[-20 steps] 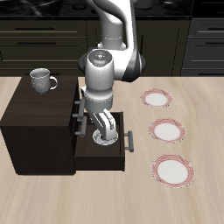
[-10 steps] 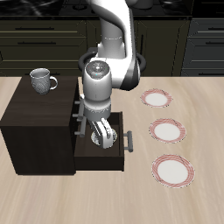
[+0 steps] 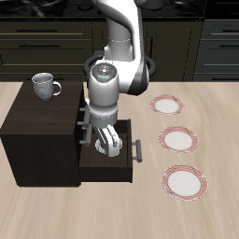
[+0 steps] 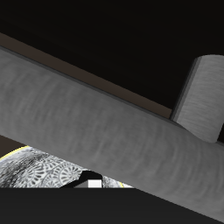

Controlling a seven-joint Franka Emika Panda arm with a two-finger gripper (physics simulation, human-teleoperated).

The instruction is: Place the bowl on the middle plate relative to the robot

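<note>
The bowl [image 3: 99, 145] lies inside the open bottom drawer [image 3: 107, 166] of the dark cabinet, mostly hidden behind my gripper. In the wrist view its grey-patterned inside [image 4: 44, 171] shows very close. My gripper [image 3: 111, 142] is lowered into the drawer, right at the bowl's rim. Its fingers are low in the drawer, and I cannot tell whether they are closed on the rim. The middle plate [image 3: 178, 140], white with a pink-red rim, lies bare on the table beside the drawer, between two identical plates.
A grey mug [image 3: 44, 86] stands on top of the dark cabinet [image 3: 37, 131]. The other plates lie farther back [image 3: 169, 105] and nearer the front edge [image 3: 185, 182]. A thick grey bar [image 4: 96, 105] crosses the wrist view close to the camera.
My gripper has shifted only slightly in the drawer at the bowl over the last second. In the last half second it has barely moved.
</note>
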